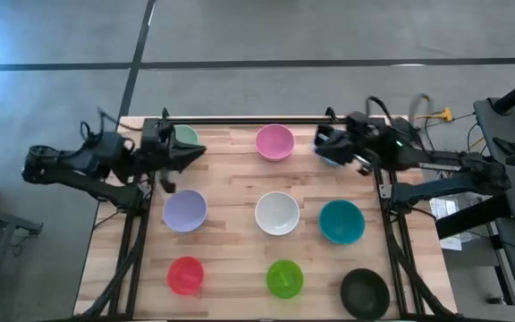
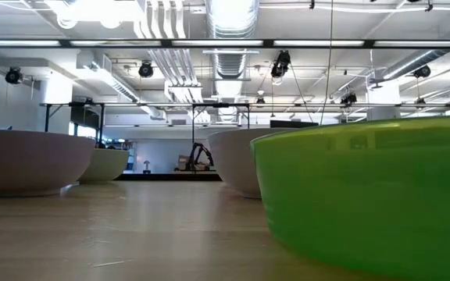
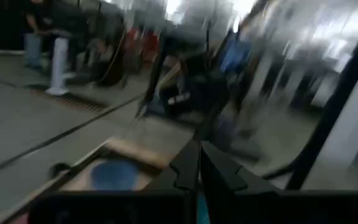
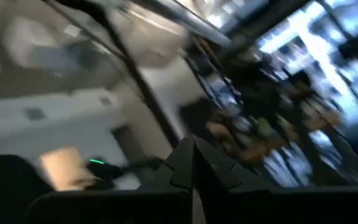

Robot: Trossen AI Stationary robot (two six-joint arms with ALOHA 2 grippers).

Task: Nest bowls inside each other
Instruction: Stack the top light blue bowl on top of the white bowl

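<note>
Several bowls stand apart on their bases on the wooden table: pale green (image 1: 186,135), pink (image 1: 274,141) and blue (image 1: 331,157) along the far edge, lavender (image 1: 185,210), white (image 1: 277,213) and teal (image 1: 341,222) in the middle, red (image 1: 186,275), bright green (image 1: 284,278) and black (image 1: 365,293) in front. My left gripper (image 1: 200,152) hangs shut above the far left, beside the pale green bowl, and holds nothing. My right gripper (image 1: 321,139) hangs shut over the blue bowl, partly hiding it, and holds nothing. Both wrist views show shut fingers: left (image 3: 199,158), right (image 4: 193,158).
A black rail (image 1: 240,119) runs along the table's far edge. The arms' stands flank the table at left (image 1: 128,233) and right (image 1: 396,241). In the low view the bright green bowl (image 2: 366,195) fills the right foreground, with the white bowl (image 2: 237,160) behind it.
</note>
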